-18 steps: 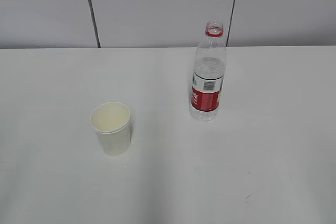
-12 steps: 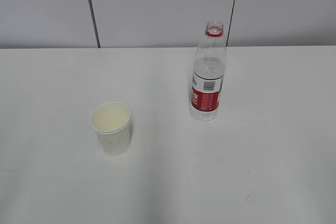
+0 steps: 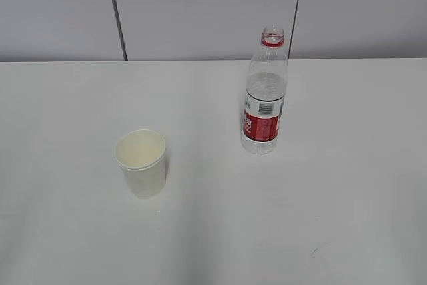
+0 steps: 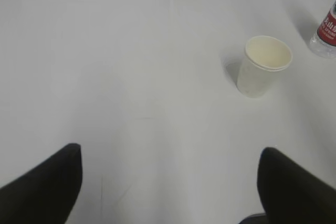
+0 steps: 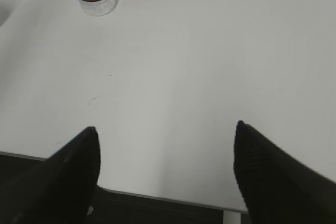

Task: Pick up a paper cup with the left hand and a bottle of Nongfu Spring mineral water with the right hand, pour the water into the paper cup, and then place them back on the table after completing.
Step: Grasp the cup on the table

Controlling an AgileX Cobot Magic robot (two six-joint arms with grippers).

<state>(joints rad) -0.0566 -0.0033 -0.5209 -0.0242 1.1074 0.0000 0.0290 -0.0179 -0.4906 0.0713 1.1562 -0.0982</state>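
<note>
Both grippers stand wide apart and hold nothing: the left gripper shows its two dark fingers at the bottom corners of the left wrist view, and the right gripper shows the same at the near edge of the worktop. Neither appears in the exterior view. Ahead and to the right of the left gripper, well apart from it, the paper cup stands upright with its mouth open and looks empty. Farther right, the bottle stands upright, uncapped, with a red label and the water reaching above that label; the right wrist view catches only its base at the top left. To do the reach well, I judge each arm should line its open fingers on either side of its target first: the left low on the cup wall with a light squeeze to avoid crushing it, the right around the bottle at the label, keeping it upright since the neck is open
</note>
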